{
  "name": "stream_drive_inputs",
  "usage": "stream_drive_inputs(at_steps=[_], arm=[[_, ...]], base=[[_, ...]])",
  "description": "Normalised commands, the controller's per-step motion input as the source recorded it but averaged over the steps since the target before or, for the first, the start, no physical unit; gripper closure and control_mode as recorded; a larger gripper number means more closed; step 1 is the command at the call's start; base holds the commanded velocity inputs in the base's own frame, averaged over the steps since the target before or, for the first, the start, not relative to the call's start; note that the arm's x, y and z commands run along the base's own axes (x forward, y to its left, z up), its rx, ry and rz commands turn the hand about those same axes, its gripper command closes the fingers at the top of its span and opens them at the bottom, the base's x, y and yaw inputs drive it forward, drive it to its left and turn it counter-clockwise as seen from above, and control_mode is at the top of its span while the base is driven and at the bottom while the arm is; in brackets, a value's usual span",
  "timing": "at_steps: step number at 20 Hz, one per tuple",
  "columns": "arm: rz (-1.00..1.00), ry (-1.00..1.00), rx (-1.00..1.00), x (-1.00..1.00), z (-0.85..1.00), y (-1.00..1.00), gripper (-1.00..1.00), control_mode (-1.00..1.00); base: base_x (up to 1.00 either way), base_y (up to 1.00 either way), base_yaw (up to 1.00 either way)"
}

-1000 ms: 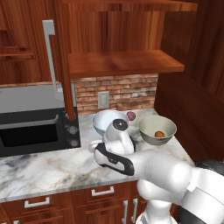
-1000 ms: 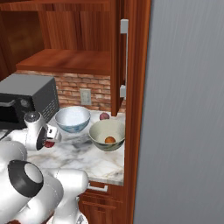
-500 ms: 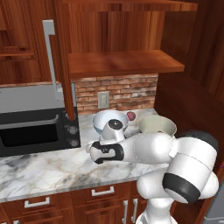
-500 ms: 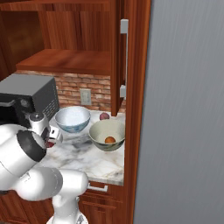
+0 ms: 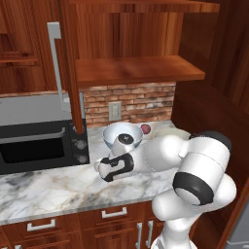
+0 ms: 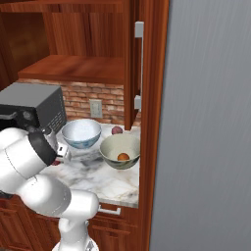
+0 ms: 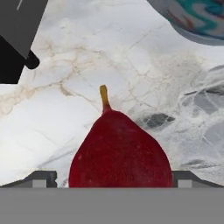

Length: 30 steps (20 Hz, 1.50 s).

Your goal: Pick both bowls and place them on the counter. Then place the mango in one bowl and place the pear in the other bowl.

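Observation:
The dark red pear [image 7: 120, 153] lies on the white marble counter [image 7: 87, 52], stem pointing away from the hand. My gripper [image 7: 114, 179] is open and straddles it, one fingertip on each side of its wide end. The hand [image 5: 114, 167] hangs low over the counter [image 5: 48, 189] in front of the white floral bowl [image 5: 121, 136] [image 6: 81, 133] [image 7: 197, 17]. To its right stands the grey-green bowl [image 6: 120, 149], with the orange mango [image 6: 123, 157] lying inside it. In the left base view my arm covers most of that bowl.
A black microwave [image 5: 39, 146] [image 6: 34, 105] [image 7: 17, 39] stands at the left of the counter, close to the hand. A paler pinkish-red fruit [image 5: 145, 128] [image 6: 116, 130] lies behind the bowls by the brick wall. A wooden shelf [image 5: 136, 70] hangs above.
The arm has swung left and down, bringing the hand low over the counter in front of the floral bowl. Its elbow now stands in front of the grey-green bowl in the left base view.

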Motion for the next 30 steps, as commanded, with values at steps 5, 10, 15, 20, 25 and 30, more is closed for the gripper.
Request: stream_drive_inputs(at_steps=[5, 10, 15, 20, 25, 30], arm=[[0.00, 0.02, 0.00, 0.01, -0.14, 0.00, 1.00, -1.00], [0.00, 0.01, 0.00, -0.06, 0.02, -0.05, 1.00, -1.00], [0.00, 0.00, 0.00, -0.23, 0.42, -0.08, 1.00, -1.00], [0.00, 0.00, 0.00, -0.29, 0.63, -0.14, 1.00, -1.00], [0.00, 0.00, 0.00, -0.25, 0.69, -0.21, 1.00, -1.00], [0.00, 0.00, 0.00, -0.22, 0.68, -0.17, 1.00, -1.00]], base=[[0.00, 0.00, 0.00], [0.00, 0.00, 0.00], [0.00, 0.00, 0.00], [0.00, 0.00, 0.00], [0.00, 0.00, 0.00], [0.00, 0.00, 0.00]])
